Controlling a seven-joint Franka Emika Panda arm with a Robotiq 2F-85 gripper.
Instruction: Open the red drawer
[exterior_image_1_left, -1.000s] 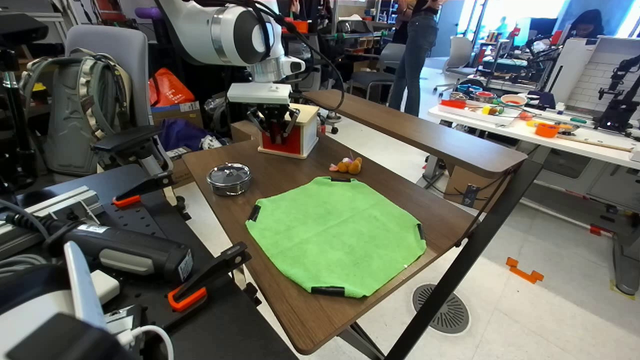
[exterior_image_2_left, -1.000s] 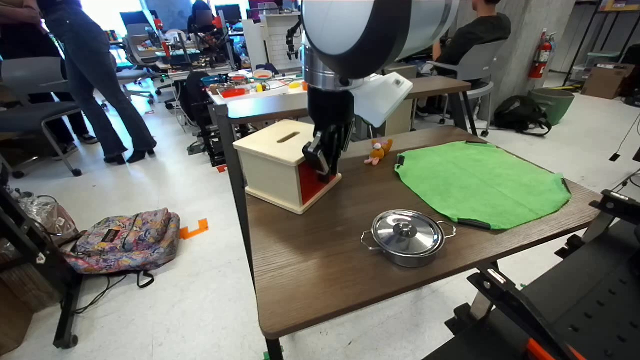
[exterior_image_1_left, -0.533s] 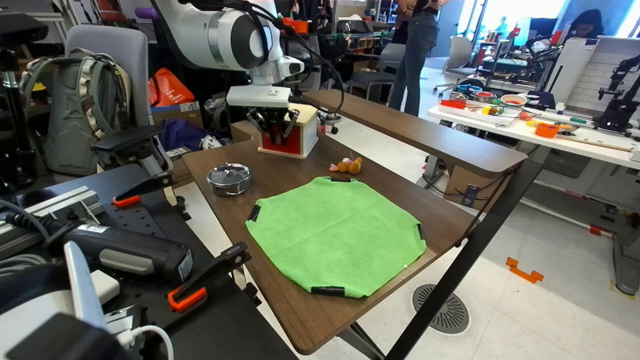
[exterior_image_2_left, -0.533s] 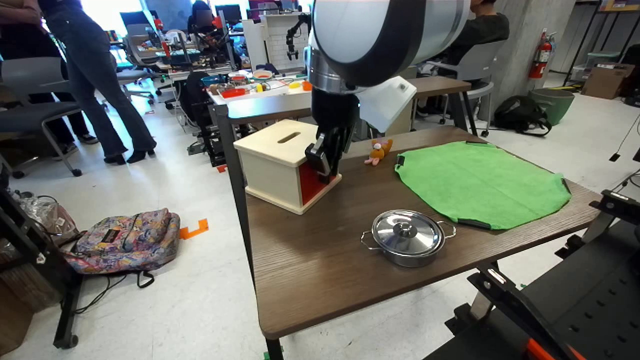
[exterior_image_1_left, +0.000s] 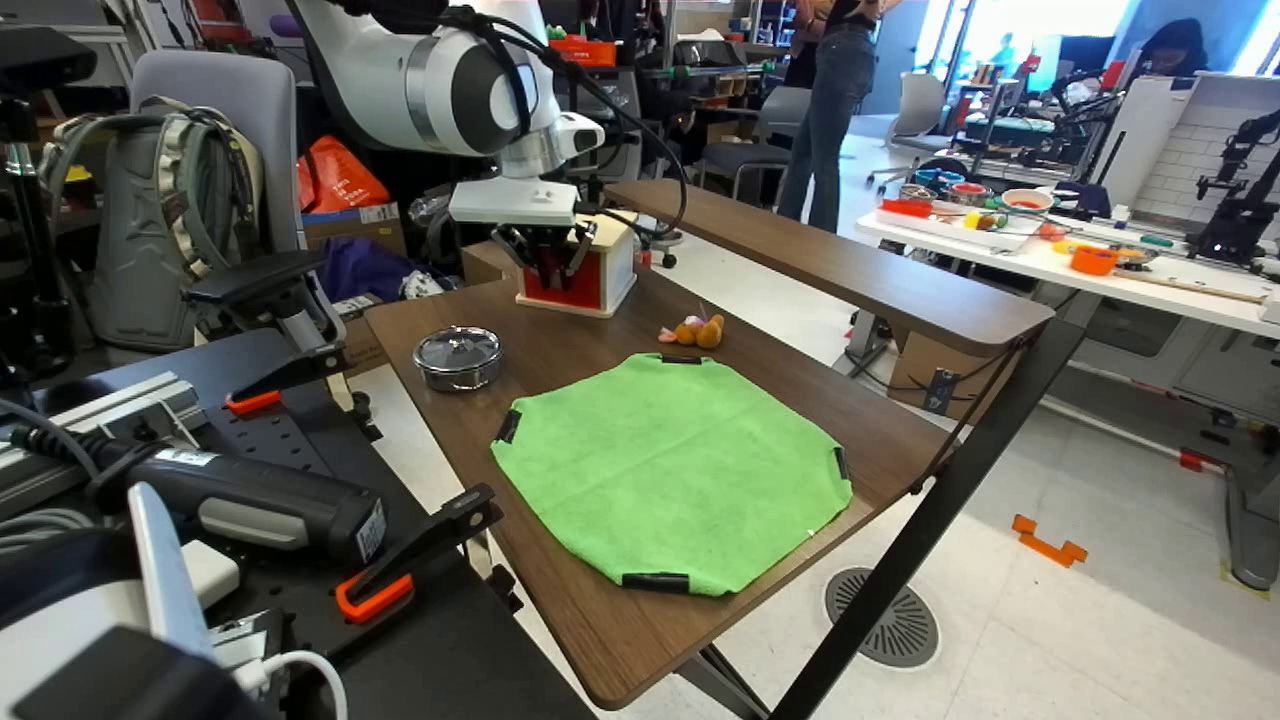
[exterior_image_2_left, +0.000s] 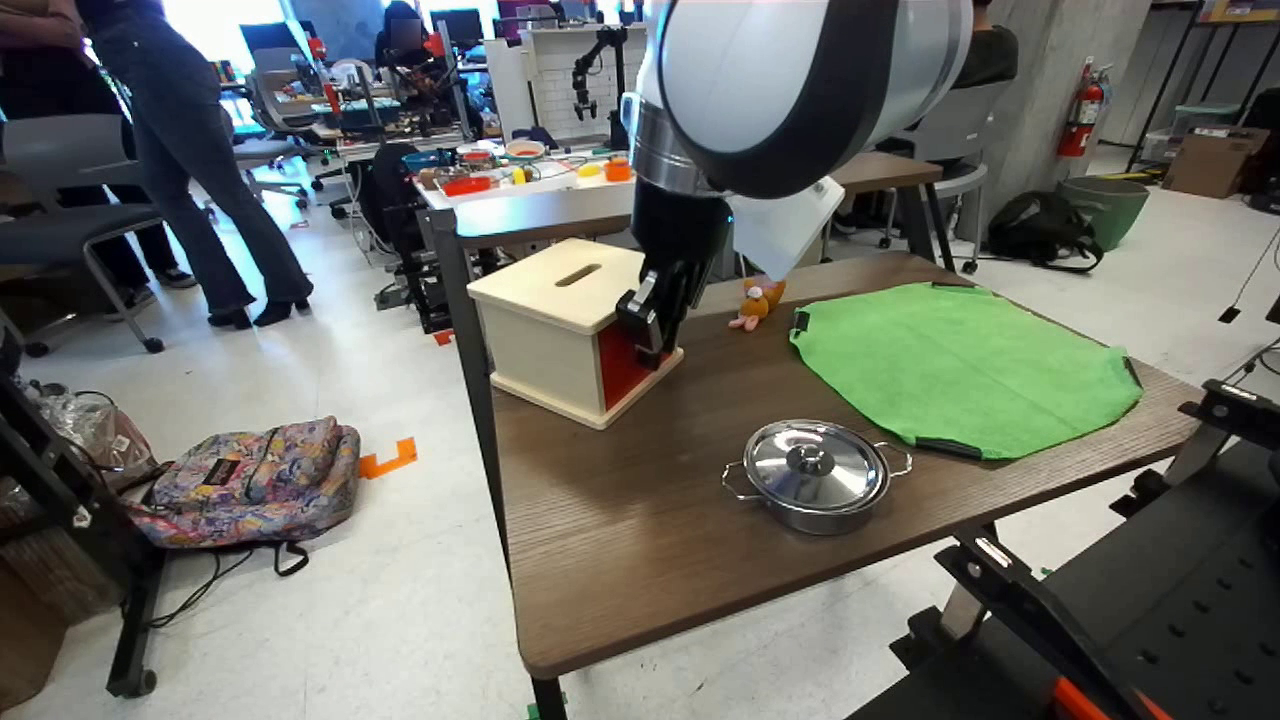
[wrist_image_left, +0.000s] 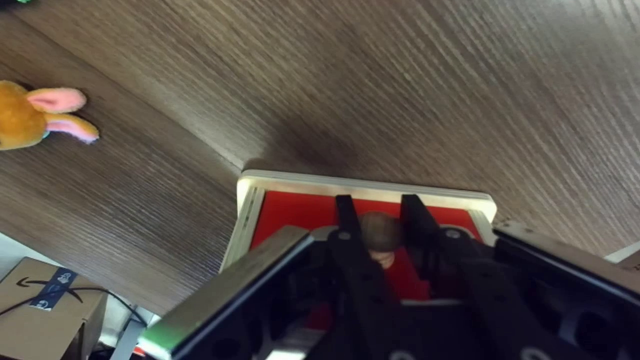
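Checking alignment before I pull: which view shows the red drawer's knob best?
The wrist view: it looks along the gripper and shows the knob between the fingers, against red. In both exterior views the gripper hides it, leaving only parts of the red drawer visible.

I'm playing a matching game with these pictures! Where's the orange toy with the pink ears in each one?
In an exterior view: the orange toy, near the middle, just above the green cloth.
In an exterior view: the orange toy, right of the middle, just left of the green cloth.
In the wrist view: the orange toy, cut off by the left edge.
Landmark in all three: the red drawer.
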